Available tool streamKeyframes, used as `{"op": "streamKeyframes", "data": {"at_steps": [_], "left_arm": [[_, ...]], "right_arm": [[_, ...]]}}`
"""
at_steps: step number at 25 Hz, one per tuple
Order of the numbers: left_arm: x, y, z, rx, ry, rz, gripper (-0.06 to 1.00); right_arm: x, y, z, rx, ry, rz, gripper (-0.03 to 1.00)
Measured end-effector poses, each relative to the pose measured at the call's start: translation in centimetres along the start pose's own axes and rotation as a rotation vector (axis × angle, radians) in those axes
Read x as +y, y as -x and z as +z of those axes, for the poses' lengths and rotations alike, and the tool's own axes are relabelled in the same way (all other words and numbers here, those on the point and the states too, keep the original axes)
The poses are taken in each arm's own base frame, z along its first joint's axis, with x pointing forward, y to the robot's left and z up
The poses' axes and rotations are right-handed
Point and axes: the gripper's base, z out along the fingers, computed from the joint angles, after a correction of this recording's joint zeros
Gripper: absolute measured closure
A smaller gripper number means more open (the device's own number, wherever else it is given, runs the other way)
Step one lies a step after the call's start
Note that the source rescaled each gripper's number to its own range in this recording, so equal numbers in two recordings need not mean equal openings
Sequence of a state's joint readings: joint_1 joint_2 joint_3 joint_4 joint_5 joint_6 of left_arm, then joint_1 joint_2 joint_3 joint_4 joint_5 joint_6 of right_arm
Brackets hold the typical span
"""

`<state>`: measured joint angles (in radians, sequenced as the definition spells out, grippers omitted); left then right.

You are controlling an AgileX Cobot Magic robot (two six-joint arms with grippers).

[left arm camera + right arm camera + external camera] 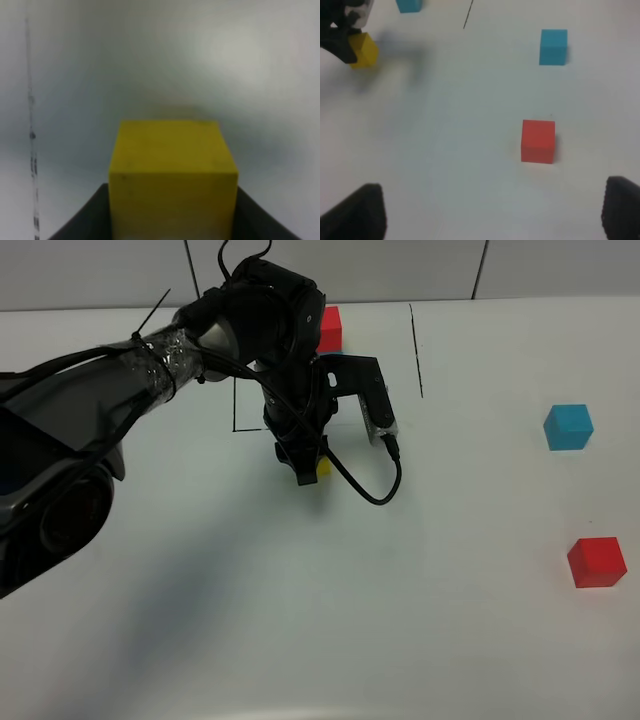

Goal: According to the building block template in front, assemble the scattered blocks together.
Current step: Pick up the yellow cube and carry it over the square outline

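Right tool (490,220) hangs wide open and empty, red cube (538,141) on the tabletop (200,620) ahead of it, cyan cube (553,47) further back. Left tool (304,474) is clamped on the yellow cube (172,170), near the template (330,328), mostly hidden behind the arm (120,390).

The right gripper (490,215) has its two dark fingertips (357,212) set wide apart over the white table (445,150), so the jaws stand open. Ahead of it the red cube (538,141) lies nearest, and the cyan cube (553,47) lies beyond it, apart from it and roughly in line with it; both rest flat on the table. Well apart from both, the yellow cube (365,50) touches the black left gripper (342,42). Past it, a cyan part of the template (409,5) shows at the frame edge, near a thin black line (468,14).
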<state>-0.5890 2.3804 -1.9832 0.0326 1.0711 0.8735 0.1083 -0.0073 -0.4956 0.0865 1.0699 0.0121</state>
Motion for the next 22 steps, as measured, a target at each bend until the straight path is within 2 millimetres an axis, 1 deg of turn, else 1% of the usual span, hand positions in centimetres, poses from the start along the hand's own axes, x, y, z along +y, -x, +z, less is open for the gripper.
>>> {"op": "streamKeyframes", "data": {"at_steps": [3, 7, 17, 22], "left_arm": [[0.2, 0.4, 0.6, 0.003, -0.005, 0.009, 0.93], [-0.3, 0.9, 1.6, 0.012, -0.025, 0.059, 0.93], [-0.5, 1.3, 1.6, 0.019, -0.022, 0.077, 0.93], [-0.4, 1.1, 1.6, 0.061, 0.005, 0.100, 0.93]], "right_arm": [[0.0, 0.0, 0.0, 0.000, 0.000, 0.000, 0.22], [0.0, 0.0, 0.0, 0.000, 0.000, 0.000, 0.22], [0.0, 0.0, 0.0, 0.000, 0.000, 0.000, 0.22], [0.0, 0.0, 0.0, 0.000, 0.000, 0.000, 0.22]]}}
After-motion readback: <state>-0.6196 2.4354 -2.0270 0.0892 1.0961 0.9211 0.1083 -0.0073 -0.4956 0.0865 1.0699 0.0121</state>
